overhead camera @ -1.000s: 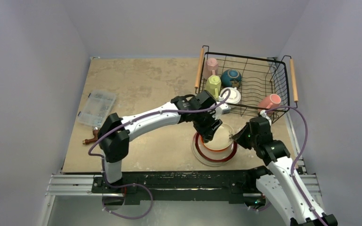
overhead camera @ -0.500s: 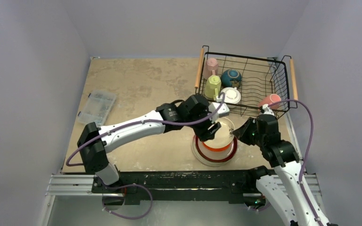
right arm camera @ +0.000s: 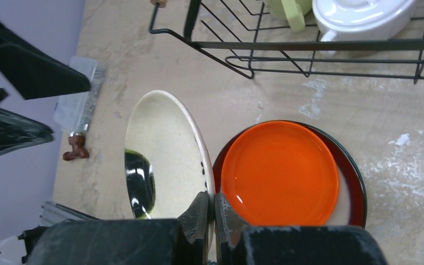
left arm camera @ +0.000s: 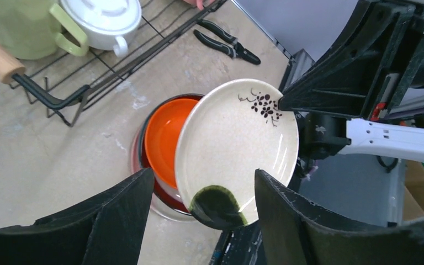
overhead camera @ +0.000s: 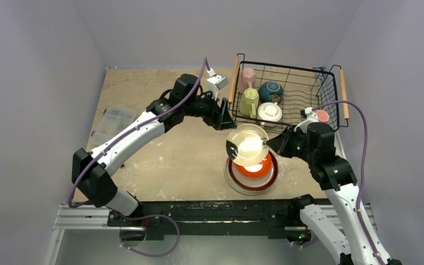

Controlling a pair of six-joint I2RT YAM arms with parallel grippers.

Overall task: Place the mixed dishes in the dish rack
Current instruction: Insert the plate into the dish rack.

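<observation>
While the right gripper (overhead camera: pixel 277 144) was clamped on the rim of the cream plate (overhead camera: pixel 247 144), the plate hung tilted at centre frame, above the red-orange plate (overhead camera: pixel 258 167) on the table stack. Left gripper (overhead camera: pixel 222 112): fingers apart, empty, upper centre, just left of the dish rack (overhead camera: pixel 287 66).
</observation>
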